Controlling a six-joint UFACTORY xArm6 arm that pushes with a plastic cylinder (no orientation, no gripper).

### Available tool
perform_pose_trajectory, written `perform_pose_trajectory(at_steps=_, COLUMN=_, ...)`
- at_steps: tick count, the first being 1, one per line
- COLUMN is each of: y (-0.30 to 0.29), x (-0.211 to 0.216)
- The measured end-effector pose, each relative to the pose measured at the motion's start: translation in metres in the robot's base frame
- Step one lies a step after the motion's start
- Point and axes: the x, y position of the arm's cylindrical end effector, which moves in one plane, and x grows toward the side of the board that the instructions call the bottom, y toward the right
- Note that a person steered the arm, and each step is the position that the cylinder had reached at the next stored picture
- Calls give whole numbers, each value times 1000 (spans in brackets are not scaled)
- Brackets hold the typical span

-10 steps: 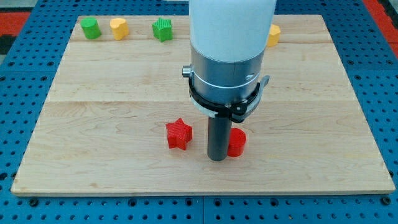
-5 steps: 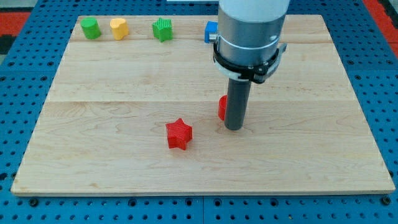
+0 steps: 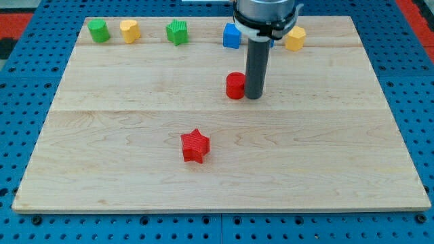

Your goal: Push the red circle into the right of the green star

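Observation:
The red circle (image 3: 234, 86) sits on the wooden board a little above its middle. My tip (image 3: 253, 97) stands right beside it on the view's right, touching or nearly touching it. The green star (image 3: 177, 32) is near the view's top edge, up and to the left of the red circle, well apart from it.
A red star (image 3: 195, 146) lies below the middle. Along the top edge stand a green block (image 3: 100, 30), a yellow block (image 3: 129, 30), a blue block (image 3: 232, 35) and a yellow block (image 3: 295, 38). The board (image 3: 102, 135) rests on a blue pegboard.
My tip and the red circle have moved up the view, the tip slightly right and the circle slightly left, from near the bottom middle to above the middle. The tip switched from the circle's left to its right.

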Motion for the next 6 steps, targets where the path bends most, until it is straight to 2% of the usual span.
perform_pose_trajectory(at_steps=2, y=-88, x=-21)
perform_pose_trajectory(at_steps=4, y=-92, x=-84)
perform_pose_trajectory(at_steps=6, y=-102, x=-85)
